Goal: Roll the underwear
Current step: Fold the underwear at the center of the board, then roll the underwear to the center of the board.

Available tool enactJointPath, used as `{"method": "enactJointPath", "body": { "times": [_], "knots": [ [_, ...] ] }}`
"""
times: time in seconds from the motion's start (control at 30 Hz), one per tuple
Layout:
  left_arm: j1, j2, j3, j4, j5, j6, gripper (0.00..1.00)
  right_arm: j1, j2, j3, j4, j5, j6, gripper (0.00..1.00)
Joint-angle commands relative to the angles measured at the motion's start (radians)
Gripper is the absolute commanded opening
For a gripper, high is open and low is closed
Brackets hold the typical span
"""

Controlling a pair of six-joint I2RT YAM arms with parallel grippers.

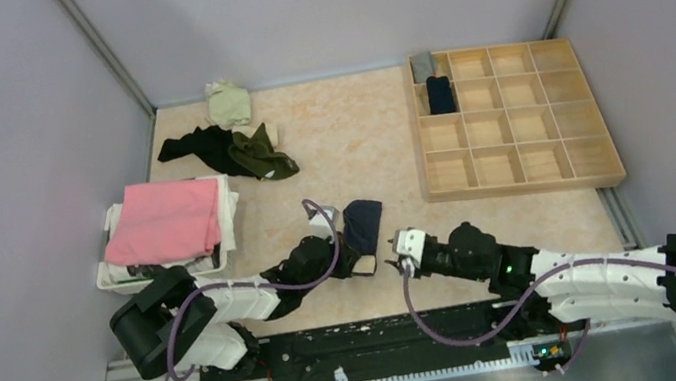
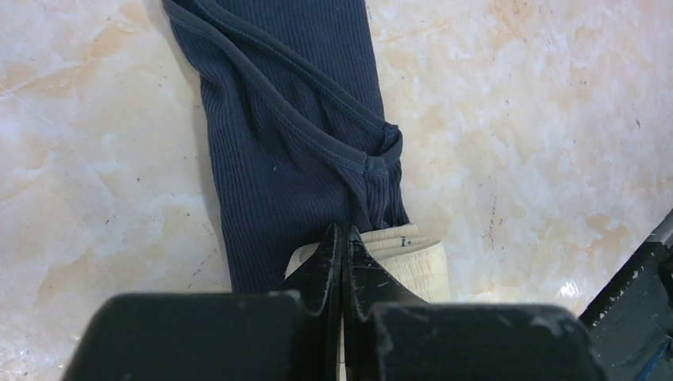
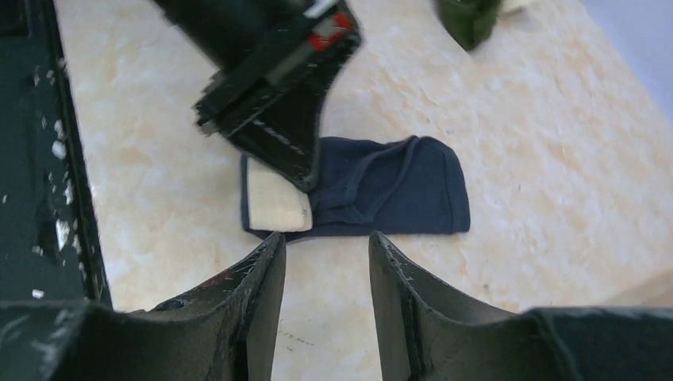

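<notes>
Left gripper (image 2: 343, 236) shut, tips on beige waistband (image 2: 413, 262) of navy underwear (image 2: 294, 135); right gripper (image 3: 325, 242) half-open, empty. Lifting left risks the fold springing open.

Left arm (image 1: 229, 303), right arm (image 1: 580, 278): white shells, black joints; purple cables (image 1: 410, 306); scuffed black fingers (image 3: 254, 294).

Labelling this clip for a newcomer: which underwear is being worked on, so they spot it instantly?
On the table, look midway along the front edge. The navy underwear lies there, folded, with the shut left end effector at its beige waistband. Unlike the heaped garments far left, it lies alone.
</notes>
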Motion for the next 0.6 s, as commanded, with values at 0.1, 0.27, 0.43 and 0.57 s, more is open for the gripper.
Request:
{"method": "enactJointPath", "body": {
  "times": [0.1,0.27,0.43,0.57],
  "knots": [
    [0.003,0.094,-0.017,-0.157,-0.003,-0.013,0.00,0.191,0.117,0.013,0.069,0.109,-0.434,0.45],
    [0.002,0.114,-0.007,-0.161,0.003,-0.014,0.00,0.274,0.226,0.032,0.096,0.157,-0.560,0.47],
    [0.002,0.124,-0.012,-0.150,0.008,-0.014,0.00,0.315,0.332,0.047,0.172,0.204,-0.624,0.49],
    [0.002,0.133,-0.011,-0.145,0.012,-0.012,0.00,0.337,0.419,0.063,0.236,0.237,-0.668,0.50]
  ]
}}
